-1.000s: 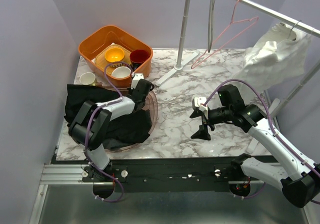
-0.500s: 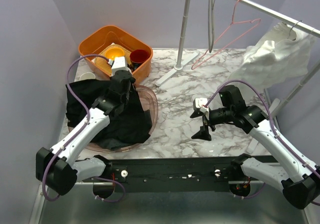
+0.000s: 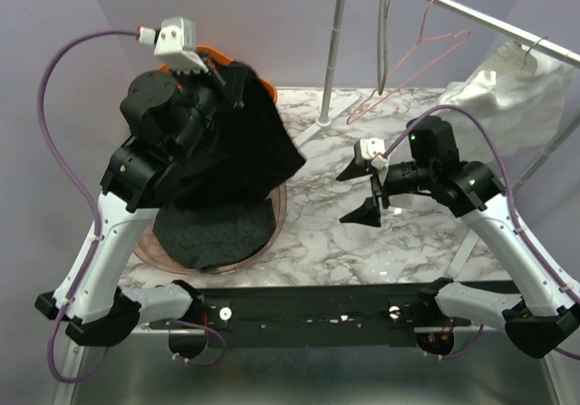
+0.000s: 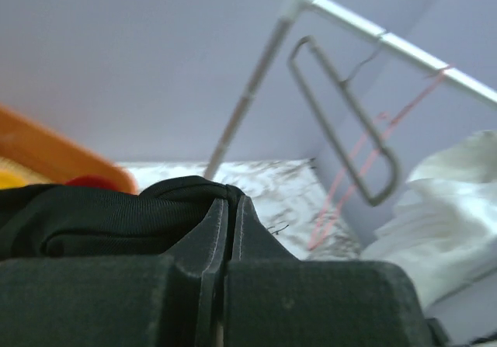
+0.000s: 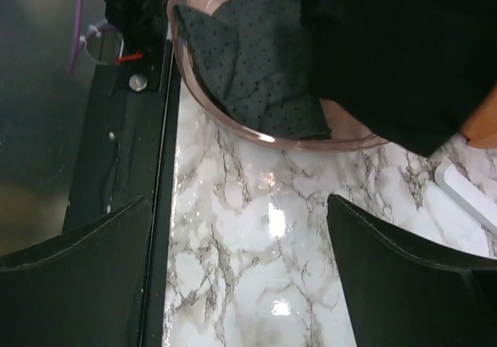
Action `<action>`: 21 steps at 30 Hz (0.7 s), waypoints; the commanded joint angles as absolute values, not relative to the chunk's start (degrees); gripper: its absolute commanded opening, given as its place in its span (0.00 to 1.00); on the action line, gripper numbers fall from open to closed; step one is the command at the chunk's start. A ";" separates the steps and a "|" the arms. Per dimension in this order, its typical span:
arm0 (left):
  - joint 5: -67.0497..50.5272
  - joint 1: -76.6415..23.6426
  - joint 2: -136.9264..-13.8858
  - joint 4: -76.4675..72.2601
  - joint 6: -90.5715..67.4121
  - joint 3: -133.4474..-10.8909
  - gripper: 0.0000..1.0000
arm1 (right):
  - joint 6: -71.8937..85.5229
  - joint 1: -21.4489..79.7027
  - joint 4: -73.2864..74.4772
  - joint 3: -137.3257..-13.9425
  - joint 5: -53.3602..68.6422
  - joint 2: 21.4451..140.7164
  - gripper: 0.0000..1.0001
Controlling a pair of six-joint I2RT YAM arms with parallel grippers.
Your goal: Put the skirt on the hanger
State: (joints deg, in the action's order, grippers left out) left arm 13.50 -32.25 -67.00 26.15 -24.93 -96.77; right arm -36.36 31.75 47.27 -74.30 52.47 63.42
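Findings, task item: we judge the skirt [image 3: 240,142] to be light, soft and limp. It drapes in loose folds from a single pinch point, so it will sag and swing when carried. It hangs over the ten o'clock part of the bench [image 3: 317,233], its lower hem above the clear basin [image 3: 272,228], in which a separate dotted dark garment [image 3: 213,233] lies. In our view the waistband is the place to take hold, at two spread points, so that it opens for the pink hanger [image 3: 410,72] on the rail [image 3: 471,15] at one o'clock.

Findings, pose: the left arm stands high and folded, elbow out toward nine o'clock, wrist uppermost. The left hand [image 3: 217,74] is fully closed on a bunched fold of the skirt's edge, which the wrist view confirms. The right arm reaches inward from four o'clock. The right hand [image 3: 358,192] hovers well above bare bench near centre, its fingers spread to their widest and holding nothing, pointing toward the basin.
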 commanded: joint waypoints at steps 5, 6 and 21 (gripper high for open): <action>7.12 -44.72 -77.69 25.05 -24.87 -119.15 0.00 | -18.13 32.17 36.57 -78.40 46.34 62.75 1.00; 6.51 -45.69 -78.65 24.79 -25.13 -120.48 0.00 | -17.67 32.17 35.61 -78.14 43.53 62.32 1.00; -1.39 -53.96 -78.49 16.88 -33.39 -115.68 0.00 | -22.23 31.73 38.31 -68.91 19.60 45.97 1.00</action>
